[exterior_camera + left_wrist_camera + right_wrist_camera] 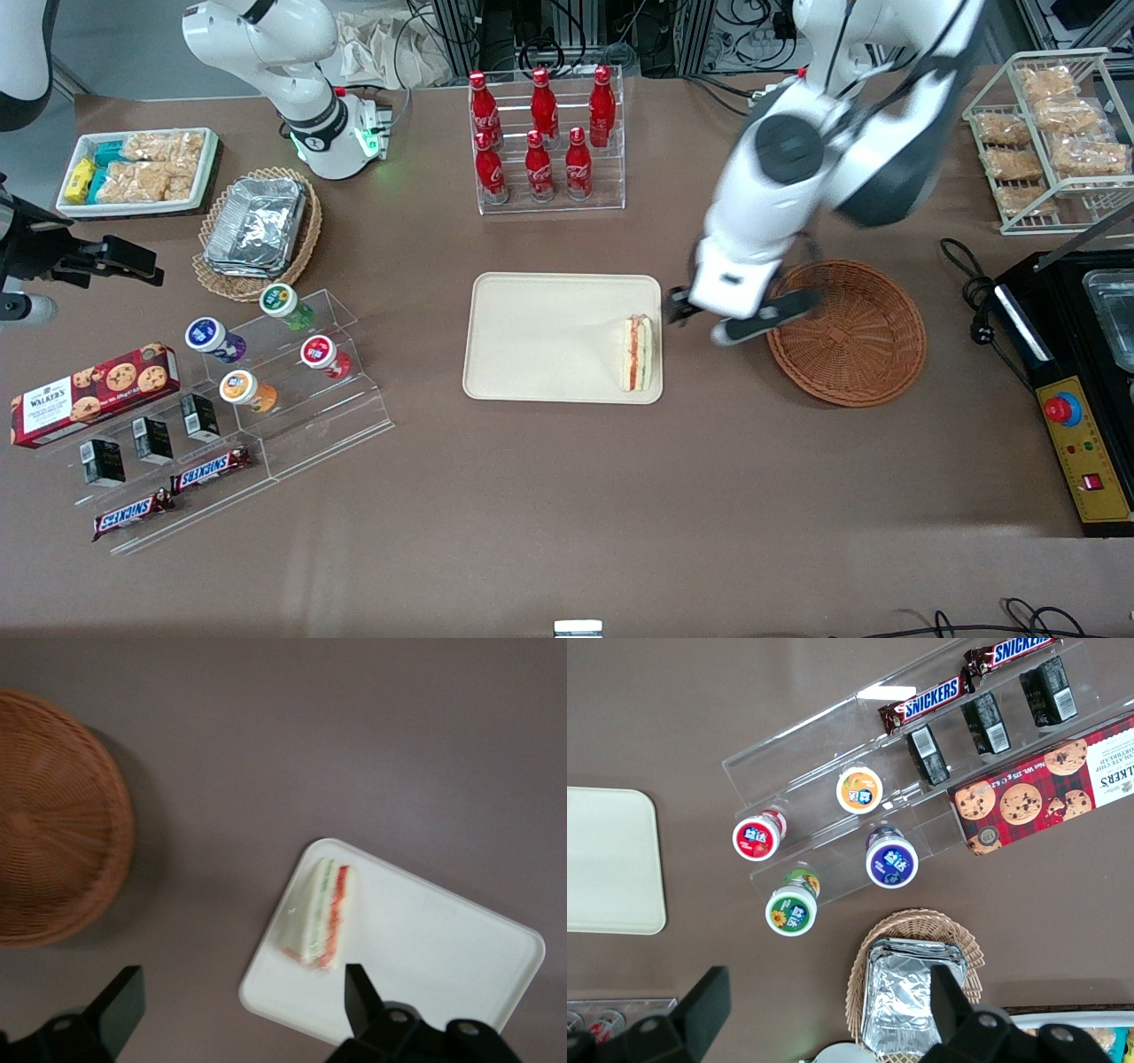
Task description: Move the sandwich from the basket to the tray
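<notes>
A white bin of snack packets (137, 171) sits on the brown table (549, 478) at the parked arm's end, beside a tan basket (257, 232) holding foil containers. Nearer the front camera, a clear stepped rack (266, 416) carries four yogurt cups, small dark boxes and two Snickers bars, with a red Walker's cookie box (93, 392) alongside.

At centre, six red Coca-Cola bottles (540, 133) stand in a clear rack. Nearer the camera lies the tray (532, 346), flat on the table, and the sandwich (638, 353) rests on it at the edge closest to the working arm, its red and green filling layers showing.

The left arm's gripper (709, 323) hangs above the table in the gap between the tray and the basket (855, 337), its fingers (361, 997) spread apart and holding nothing. The round wicker basket has nothing in it.

Toward the working arm's end, a wire rack (1050, 133) holds bagged snacks, and a black appliance (1076, 390) with a yellow control panel stands at the table's edge.
</notes>
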Tool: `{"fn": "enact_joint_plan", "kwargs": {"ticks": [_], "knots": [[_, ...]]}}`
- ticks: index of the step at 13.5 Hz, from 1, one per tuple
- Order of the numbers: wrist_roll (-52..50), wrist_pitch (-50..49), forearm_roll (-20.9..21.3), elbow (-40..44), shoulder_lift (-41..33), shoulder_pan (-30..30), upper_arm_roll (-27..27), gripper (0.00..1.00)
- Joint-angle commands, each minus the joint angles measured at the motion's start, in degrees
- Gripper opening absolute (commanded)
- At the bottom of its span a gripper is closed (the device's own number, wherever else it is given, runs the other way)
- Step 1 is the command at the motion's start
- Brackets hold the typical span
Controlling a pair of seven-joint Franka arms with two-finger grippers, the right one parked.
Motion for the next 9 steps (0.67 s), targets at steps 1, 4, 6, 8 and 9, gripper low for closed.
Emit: {"fn": "enact_joint_plan", "kwargs": {"ticks": [1, 4, 6, 8, 9], "knots": [[16.37, -6.11, -5.78, -3.3, -9.22, -0.62, 11.21, 1.0], [37.79, -10.51, -5.18, -5.4, -13.46, 0.08, 19.58, 1.0], [43.56, -10.78, -3.26, -5.15, -13.55, 2.0, 20.22, 1.0], [47.07, -13.58, -1.23, -2.7, -12.68, 2.37, 20.3, 1.0], [48.92, -15.07, -0.53, -0.68, -11.11, 2.37, 20.56, 1.0]]}}
